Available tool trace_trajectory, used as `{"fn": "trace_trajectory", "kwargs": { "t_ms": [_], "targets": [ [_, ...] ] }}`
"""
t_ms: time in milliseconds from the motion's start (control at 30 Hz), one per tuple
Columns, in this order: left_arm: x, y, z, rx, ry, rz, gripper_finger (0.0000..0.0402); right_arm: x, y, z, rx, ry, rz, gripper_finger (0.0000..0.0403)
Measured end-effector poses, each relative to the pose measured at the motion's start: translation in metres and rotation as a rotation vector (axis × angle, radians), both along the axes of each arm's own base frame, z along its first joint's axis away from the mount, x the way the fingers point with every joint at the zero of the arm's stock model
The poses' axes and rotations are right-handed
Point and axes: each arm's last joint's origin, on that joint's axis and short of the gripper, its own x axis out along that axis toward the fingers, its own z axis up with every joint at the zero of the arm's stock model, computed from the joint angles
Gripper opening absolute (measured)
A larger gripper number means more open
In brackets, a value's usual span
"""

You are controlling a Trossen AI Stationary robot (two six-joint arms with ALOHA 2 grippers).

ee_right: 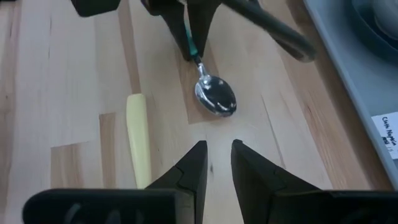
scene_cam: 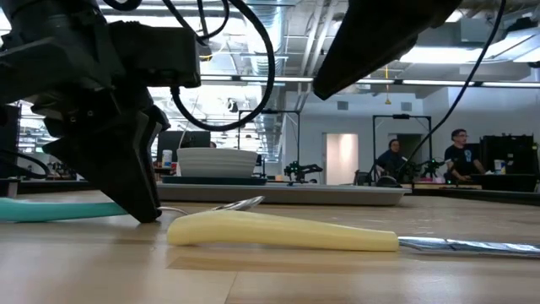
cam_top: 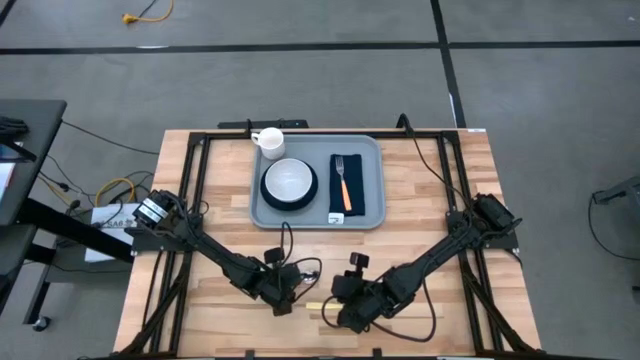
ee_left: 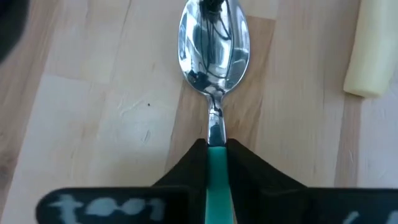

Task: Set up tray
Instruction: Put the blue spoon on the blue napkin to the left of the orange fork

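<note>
On pale wood, left hand [ee_left: 217, 163] pinching green-handled shiny spoon [ee_left: 214, 46]

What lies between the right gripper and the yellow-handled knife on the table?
Nothing: in the right wrist view, bare wood separates the right gripper from the knife beside it. The spoon lies ahead, its green handle pinched by the left gripper.

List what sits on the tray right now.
The tray holds a white bowl on a dark plate, a white mug, and a fork on a napkin.
</note>
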Motion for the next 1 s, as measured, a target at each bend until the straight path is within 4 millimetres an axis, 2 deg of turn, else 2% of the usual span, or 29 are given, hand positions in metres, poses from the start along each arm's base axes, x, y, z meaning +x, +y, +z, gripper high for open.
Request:
{"fn": "trace_trajectory", "kwargs": {
  "t_ms": [200,500,733,1000],
  "targets": [
    [0.000,0.001,0.000,0.038,-0.017,0.003,0.0037,0.003,-0.003,0.001,0.006,-0.012,-0.011,0.0066],
    [0.005,0.003,0.004,0.175,-0.079,0.038,0.0024,0.007,-0.005,0.002,0.014,-0.045,-0.027,0.0066],
    [0.010,-0.008,0.016,0.248,-0.174,0.058,0.0026,0.008,-0.006,0.003,-0.013,-0.080,-0.061,0.0066],
    [0.014,-0.026,0.040,0.314,-0.293,0.105,0.0025,0.009,-0.012,0.005,-0.054,-0.186,-0.218,0.0066]
  ]
}}
